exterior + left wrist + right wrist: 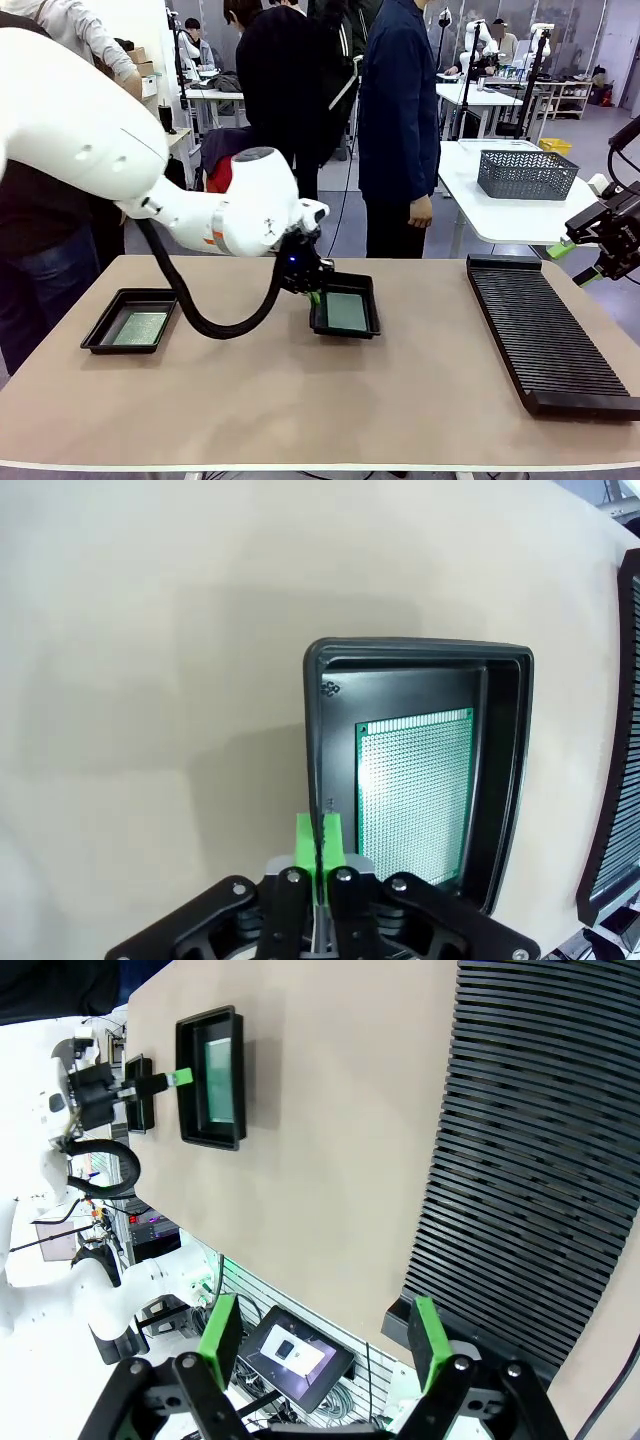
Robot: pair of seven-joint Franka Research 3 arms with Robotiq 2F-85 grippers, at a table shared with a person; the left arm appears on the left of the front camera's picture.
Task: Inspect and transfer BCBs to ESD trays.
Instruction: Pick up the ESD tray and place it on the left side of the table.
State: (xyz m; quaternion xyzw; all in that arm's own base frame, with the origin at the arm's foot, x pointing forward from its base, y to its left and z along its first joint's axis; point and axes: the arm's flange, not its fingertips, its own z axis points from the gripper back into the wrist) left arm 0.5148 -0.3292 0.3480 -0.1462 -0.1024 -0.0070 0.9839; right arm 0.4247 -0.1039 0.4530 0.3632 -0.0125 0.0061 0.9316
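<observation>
Jaws of left gripper (320,855) clamp tray (500,780) rim.

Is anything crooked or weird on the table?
Yes: the middle tray hangs a bit askew, lifted up off the table, because the left gripper has its jaws pinched on the tray's rim. The board inside lies flat. The left tray and the rack look tidy.
</observation>
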